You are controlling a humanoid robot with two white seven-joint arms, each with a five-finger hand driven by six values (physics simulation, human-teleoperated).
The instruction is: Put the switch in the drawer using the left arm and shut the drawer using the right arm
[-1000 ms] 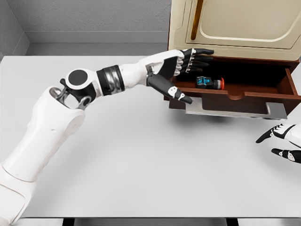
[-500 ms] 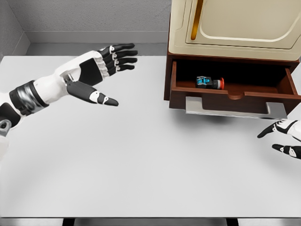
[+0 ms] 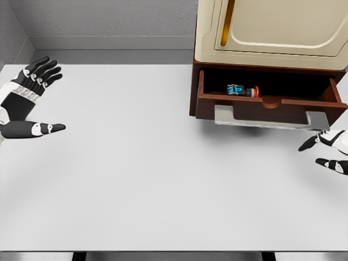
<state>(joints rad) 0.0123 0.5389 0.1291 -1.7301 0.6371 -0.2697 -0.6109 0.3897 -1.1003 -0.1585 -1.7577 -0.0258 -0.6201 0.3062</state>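
a cream-coloured cabinet stands at the far right of the pale grey bench, against a grey wall. its dark brown drawer sits pulled out below the cream body, with a flat grey handle plate along its front edge. nothing lies on the bench between the drawer and either robot hand.

the switch, a small black piece with a blue label and a red end, lies on its side inside the drawer, toward the left half and close behind the front wall.

the left robot hand is at the far left edge of the view, well apart from the drawer and the switch. its dark fingers are spread, the thumb stretched out to the right, and it holds nothing. the right robot hand shows only in part at the right edge, just below and to the right of the drawer's front corner; two dark fingertips point left, loose and holding nothing, and they do not touch the handle plate.

compared with half a second earlier, the left robot hand has drawn back from the middle-left of the bench to the edge of the view. the drawer shows less of its inside than before, so it appears pushed partly in, and the switch rests in the same place within it. the right robot hand has barely shifted.
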